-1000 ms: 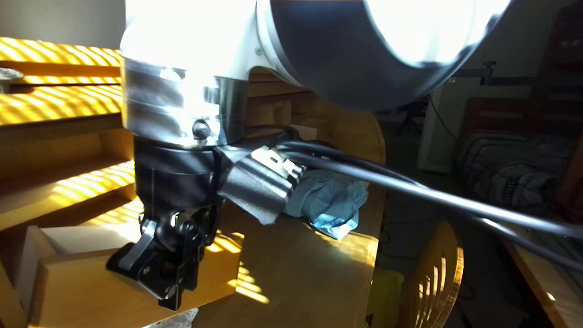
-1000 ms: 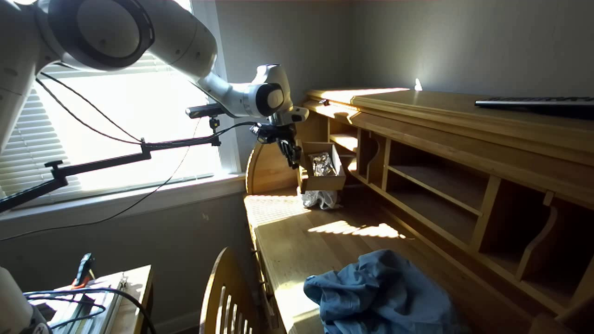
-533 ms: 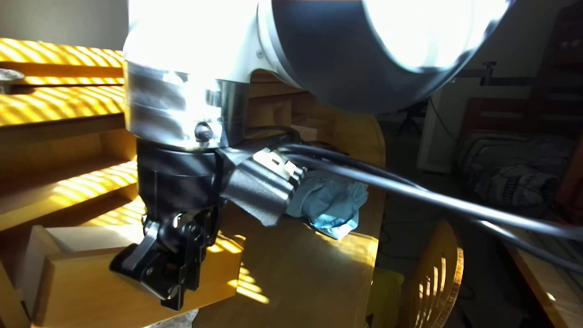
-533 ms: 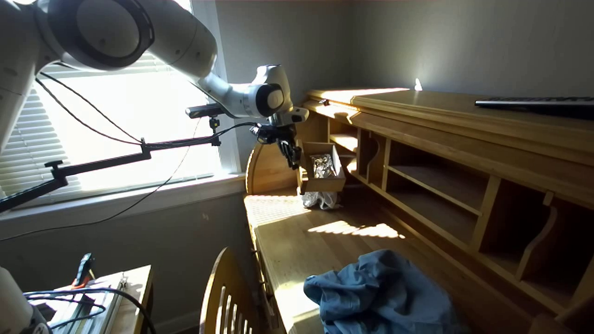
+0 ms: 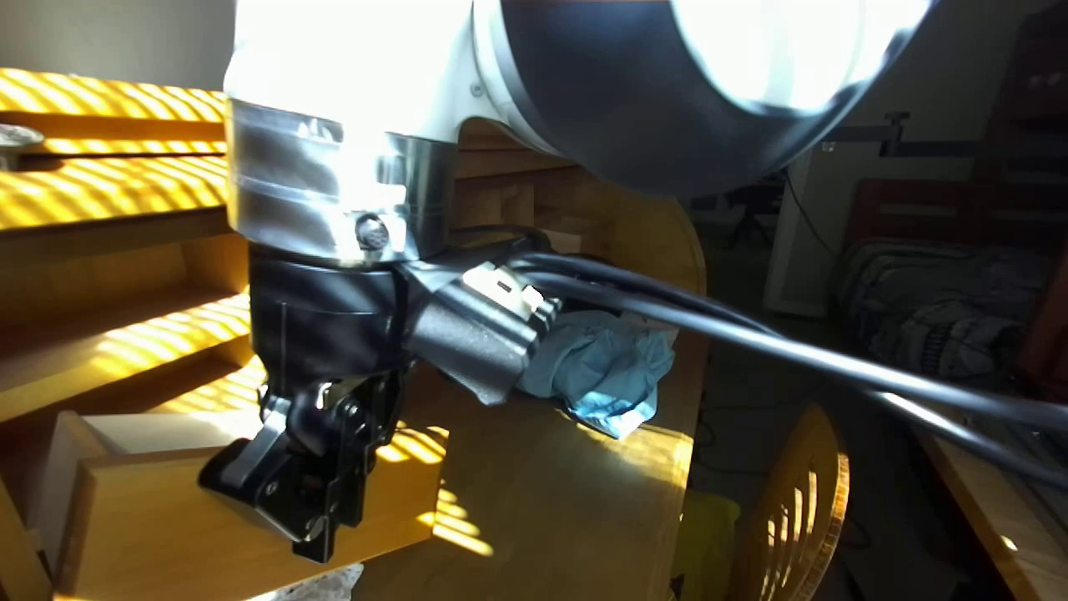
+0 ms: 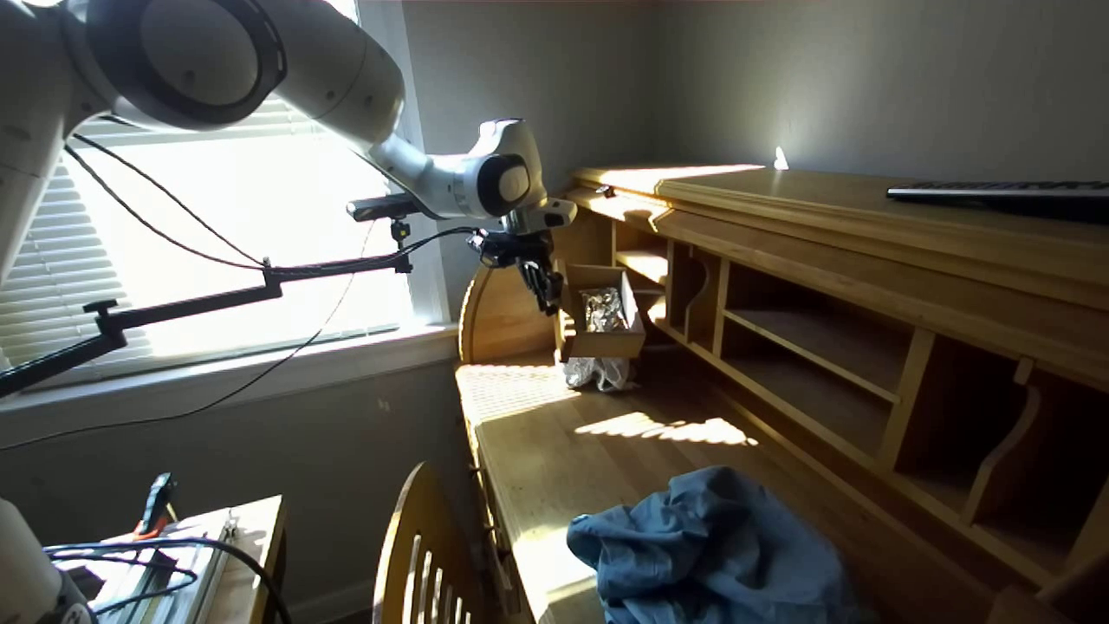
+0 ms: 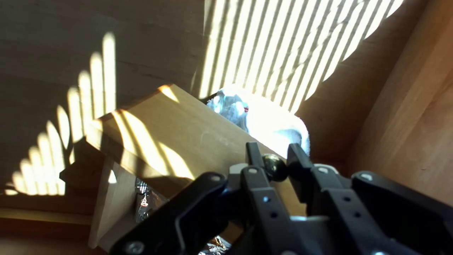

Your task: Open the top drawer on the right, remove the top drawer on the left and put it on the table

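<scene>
A light wooden drawer stands out from the desk's shelf unit, above the desk top. It shows from above with crumpled foil inside and a near side wall. Whether its back end still sits in its slot I cannot tell. My gripper is shut on the drawer's small brassy knob, with one finger on each side. It also shows at the drawer front in both exterior views. A pale boxy shape at the desk's far end may be another drawer; it is partly hidden by my arm.
A clear crumpled bag lies on the desk top under the drawer. A blue cloth lies on the desk. Open shelves line the back. A wooden chair stands at the front edge.
My wrist and the drawer shift only very slightly in an exterior view, a little right and then a little up. Nothing is let go.
</scene>
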